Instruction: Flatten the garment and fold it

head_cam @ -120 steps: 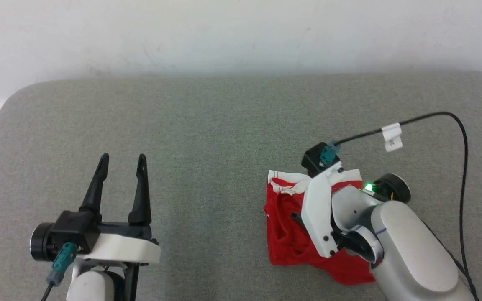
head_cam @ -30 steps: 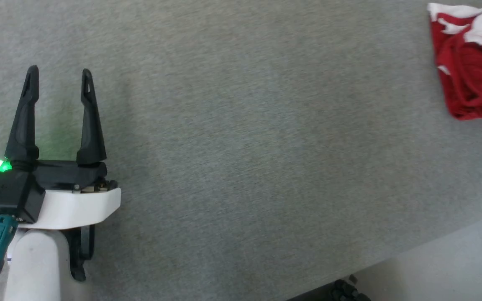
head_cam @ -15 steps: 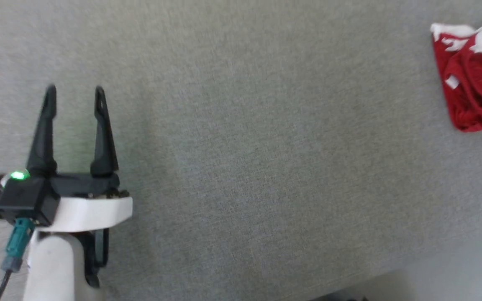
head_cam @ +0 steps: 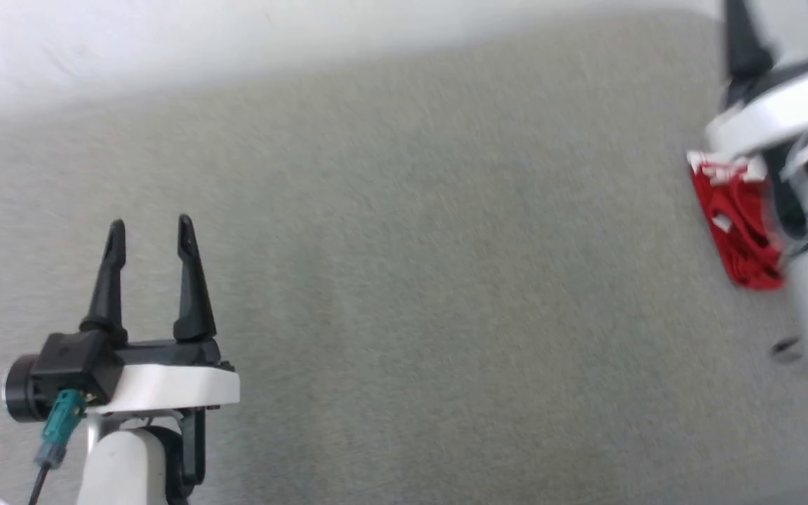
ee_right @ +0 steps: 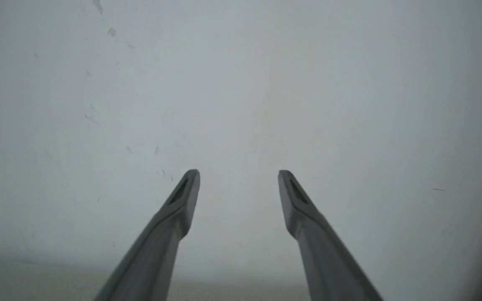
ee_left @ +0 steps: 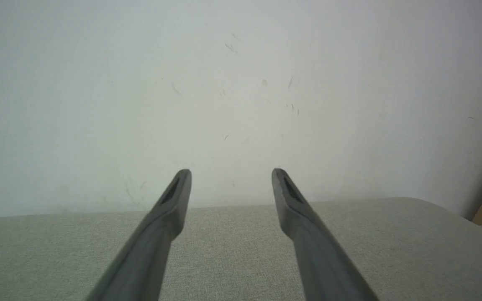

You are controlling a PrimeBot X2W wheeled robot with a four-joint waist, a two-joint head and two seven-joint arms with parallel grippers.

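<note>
Lifted off the shorts (head_cam: 737,224) since earlier, right gripper (ee_right: 239,173) hangs spread and empty just at their 12 o'clock, heap running 12-to-6 on table (head_cam: 404,315), right side; left gripper (head_cam: 151,226), spread too, well apart at 9 o'clock.

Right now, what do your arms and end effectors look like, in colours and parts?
The left end effector and the right end effector each have two long dark fingers that taper to slotted tips. Behind the left one come a black block, a white shell, a teal connector with a dark cable, and a pale rounded forearm.
</note>
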